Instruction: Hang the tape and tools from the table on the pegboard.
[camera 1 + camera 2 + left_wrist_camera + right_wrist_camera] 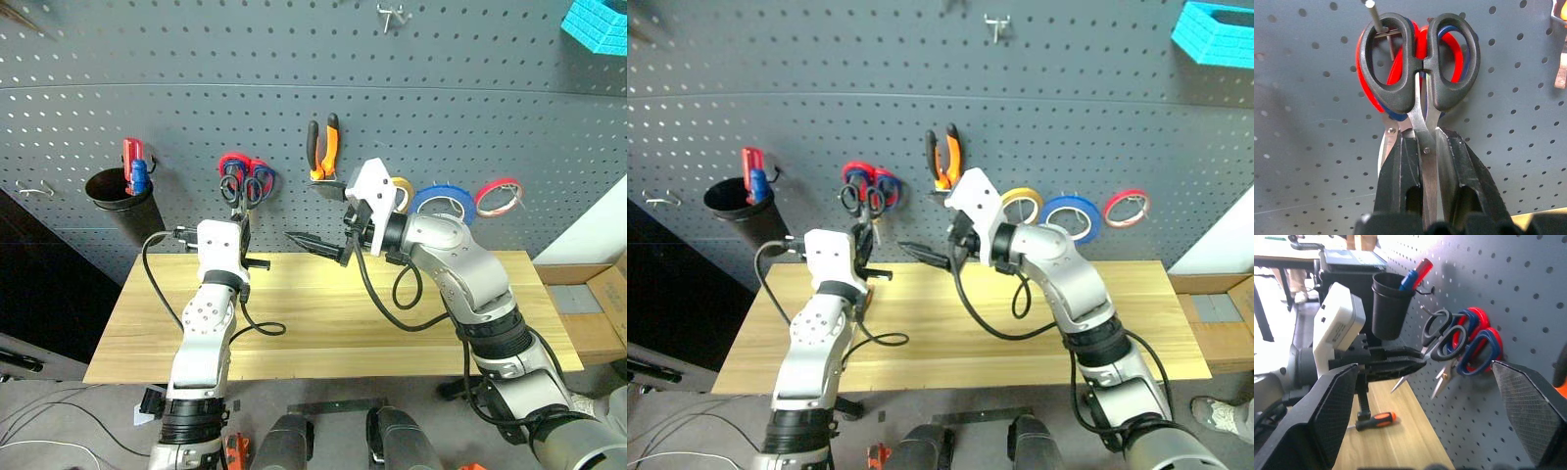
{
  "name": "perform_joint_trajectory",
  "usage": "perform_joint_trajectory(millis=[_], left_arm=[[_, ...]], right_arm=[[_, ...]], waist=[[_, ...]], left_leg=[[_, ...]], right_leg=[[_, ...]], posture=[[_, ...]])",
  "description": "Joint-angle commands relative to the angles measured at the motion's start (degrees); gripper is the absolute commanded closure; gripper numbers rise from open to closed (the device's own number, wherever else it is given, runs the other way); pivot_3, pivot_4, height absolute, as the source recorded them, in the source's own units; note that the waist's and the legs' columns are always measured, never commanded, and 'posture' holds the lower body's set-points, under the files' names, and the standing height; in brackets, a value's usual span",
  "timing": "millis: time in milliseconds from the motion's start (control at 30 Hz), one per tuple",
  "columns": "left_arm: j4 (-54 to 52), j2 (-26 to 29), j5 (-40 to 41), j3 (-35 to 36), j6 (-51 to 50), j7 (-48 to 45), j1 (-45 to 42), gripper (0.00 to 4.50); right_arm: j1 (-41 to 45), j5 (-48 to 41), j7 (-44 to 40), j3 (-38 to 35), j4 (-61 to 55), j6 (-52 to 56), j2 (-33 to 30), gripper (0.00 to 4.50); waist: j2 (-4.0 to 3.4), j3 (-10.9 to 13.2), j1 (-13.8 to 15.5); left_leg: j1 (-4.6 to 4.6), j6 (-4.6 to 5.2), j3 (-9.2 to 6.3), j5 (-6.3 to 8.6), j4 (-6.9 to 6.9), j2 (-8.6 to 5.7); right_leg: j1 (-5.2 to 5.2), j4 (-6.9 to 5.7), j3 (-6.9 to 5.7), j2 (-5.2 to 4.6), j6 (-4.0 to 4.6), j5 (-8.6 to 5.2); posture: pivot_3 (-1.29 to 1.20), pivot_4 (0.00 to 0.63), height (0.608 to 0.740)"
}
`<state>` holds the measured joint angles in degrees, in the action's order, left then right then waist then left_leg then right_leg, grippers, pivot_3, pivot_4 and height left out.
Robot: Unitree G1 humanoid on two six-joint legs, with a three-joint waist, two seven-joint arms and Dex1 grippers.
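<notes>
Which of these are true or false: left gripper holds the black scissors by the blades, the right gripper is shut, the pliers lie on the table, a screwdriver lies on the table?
1. The left gripper clamps the black-handled scissors by the blades: true.
2. The right gripper is shut: false, its jaws stand wide open.
3. The pliers lie on the table: false, they hang on the pegboard.
4. A screwdriver lies on the table: true.
</notes>
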<state>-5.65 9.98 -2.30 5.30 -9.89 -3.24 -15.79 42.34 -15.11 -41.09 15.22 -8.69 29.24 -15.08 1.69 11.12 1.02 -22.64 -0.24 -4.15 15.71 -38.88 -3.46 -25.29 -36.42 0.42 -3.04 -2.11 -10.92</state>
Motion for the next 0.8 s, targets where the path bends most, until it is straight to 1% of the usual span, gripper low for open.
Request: perform_joint_trajectory(millis=[33, 133, 267, 333, 400, 500, 533, 567, 633, 700, 800], left_arm=[[1.57, -0.02, 0.57, 0.54, -0.6, 0.46, -2.41, 4.35], [3.07, -1.29, 1.19, 1.65, -2.25, 2.36, -3.29, 4.35], [4.27, -1.92, 2.97, 2.96, -5.14, 2.25, -4.3, 4.35], [4.3, -0.86, 3.14, 3.01, -6.33, 1.4, -3.91, 3.62], [4.01, -0.76, 3.54, 3.64, -7.37, 1.78, -3.62, 3.07], [2.87, 0.35, 4.4, 4.54, -13.69, 0.95, -0.8, 2.08], [2.62, 0.55, 5.12, 5.23, -14.6, 0.7, 0.11, 1.8], [2.61, 1.12, 5.69, 5.92, -16.29, 0.32, 1.42, 1.5], [3.32, 3.12, 6.22, 5.89, -22.32, -1.45, 3.86, 1.5], [4.02, 3.71, 7.8, 6.99, -26.83, -2.2, 4.95, 1.5], [4.62, 4.03, 9.97, 8.6, -28.36, -3.46, 5.23, 1.5]], right_arm=[[0.1, 0.19, 0.05, -0.3, -2.33, -0.82, -0.11, 0.0], [-0.22, 0.26, 0.12, -0.57, -2.81, -0.29, -0.23, 0.0], [-0.62, 0.14, 0.18, -0.69, -3.45, 0.41, -0.5, 0.0], [-0.94, -0.07, 0.22, -0.67, -3.93, 0.92, -0.54, 0.0], [-1.26, -0.41, 0.07, -0.77, -4.53, 1.57, -0.69, 0.0], [-2.12, -1.61, -0.47, -0.83, -6.53, 3.97, -1.15, 0.0], [-2.35, -2.07, -0.59, -0.88, -7.09, 4.77, -1.21, 0.0], [-2.97, -2.93, -1.04, -0.78, -7.93, 6.1, -1.46, 0.0], [-5.15, -4.75, -2.61, 0.32, -10.36, 9.06, -2.81, 0.0], [-7.57, -6.38, -4.15, 1.71, -13.17, 11.7, -4.32, 0.0], [-9.92, -6.93, -4.61, 3.37, -15.86, 13.54, -5.8, 0.0]], waist=[[-0.01, -0.01, -0.1], [0.0, -0.04, -0.39], [0.0, -0.05, -0.82], [-0.01, -0.07, -1.13], [-0.01, -0.07, -1.25], [-0.01, -0.04, -1.58], [-0.01, -0.04, -1.67], [0.0, 0.03, -1.86], [-0.02, 0.22, -2.35], [-0.04, 0.42, -2.53], [-0.05, 1.13, -2.52]], left_leg=[[0.01, 0.0, 0.0, 0.0, 0.0, 0.0], [0.07, 0.0, 0.06, 0.0, 0.0, 0.0], [0.12, 0.01, 0.08, 0.01, -0.03, -0.01], [0.21, 0.19, 0.13, 0.11, -0.03, -0.01], [0.27, 0.21, 0.19, 0.12, -0.03, -0.01], [0.28, 0.22, 0.2, 0.12, -0.03, 0.0], [0.3, 0.23, 0.2, 0.13, -0.03, 0.01], [0.3, 0.23, 0.2, 0.13, -0.02, 0.01], [0.31, 0.25, 0.19, 0.14, -0.02, 0.01], [0.31, 0.26, 0.16, 0.15, -0.02, 0.01], [0.31, 0.3, 0.15, 0.14, -0.03, 0.01]], right_leg=[[0.0, -0.01, 0.0, 0.0, 0.0, 0.0], [0.0, -0.1, 0.07, 0.0, 0.0, 0.0], [0.01, -0.2, 0.1, -0.02, 0.0, 0.0], [0.01, -0.31, 0.16, -0.02, 0.0, -0.01], [0.03, -0.35, 0.2, -0.01, 0.0, -0.01], [0.01, -0.38, 0.23, -0.01, 0.0, -0.01], [0.0, -0.39, 0.23, -0.01, 0.0, -0.02], [0.0, -0.39, 0.24, -0.01, 0.01, -0.02], [0.01, -0.37, 0.24, -0.03, 0.02, -0.04], [0.04, -0.38, 0.21, -0.03, 0.03, -0.07], [0.06, -0.39, 0.16, -0.04, 0.04, -0.1]], posture=[[-0.01, 0.128, 0.74], [-0.02, 0.13, 0.74], [-0.02, 0.134, 0.74], [-0.02, 0.14, 0.74], [-0.01, 0.149, 0.74], [-0.02, 0.179, 0.74], [-0.02, 0.179, 0.74], [-0.03, 0.203, 0.74], [-0.02, 0.228, 0.74], [-0.02, 0.24, 0.74], [-0.02, 0.262, 0.74]])
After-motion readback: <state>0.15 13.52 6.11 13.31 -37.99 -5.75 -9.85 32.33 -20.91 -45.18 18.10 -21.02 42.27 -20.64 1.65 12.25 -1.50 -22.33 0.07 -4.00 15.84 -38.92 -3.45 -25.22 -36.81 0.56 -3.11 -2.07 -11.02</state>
